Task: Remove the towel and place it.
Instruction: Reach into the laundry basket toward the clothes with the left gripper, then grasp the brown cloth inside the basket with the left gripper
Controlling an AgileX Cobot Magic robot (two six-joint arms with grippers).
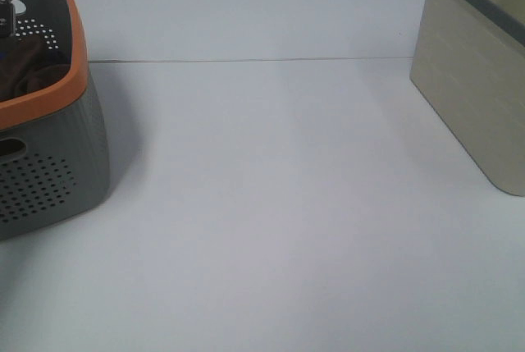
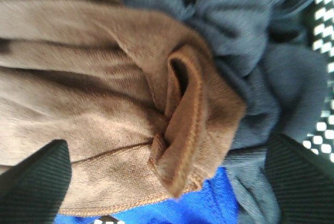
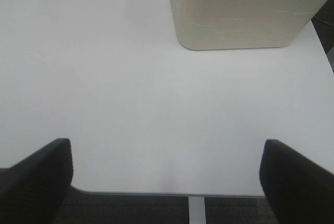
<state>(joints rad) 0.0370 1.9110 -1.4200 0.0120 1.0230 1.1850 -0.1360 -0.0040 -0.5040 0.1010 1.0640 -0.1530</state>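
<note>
Towel (image 2: 120,104) lies crumpled in basket (image 1: 78,48) at tabletop's left edge, beside blue cloth (image 2: 255,46). Likely soft, light, floppy: pinch the raised fold (image 2: 190,109). Left gripper (image 2: 167,182) spread wide above it; right gripper (image 3: 167,177) spread, empty.

— What's carrying everything out there?

— On my high camera I see a white table (image 1: 271,204), smooth and matte, filling most of the frame.

— And what stands directly on it?

— I count two containers. A grey perforated basket (image 1: 49,180) with an orange rim sits at the left edge. A beige bin (image 1: 476,98) with a dark grey rim stands at the upper right. They're well apart.
</note>
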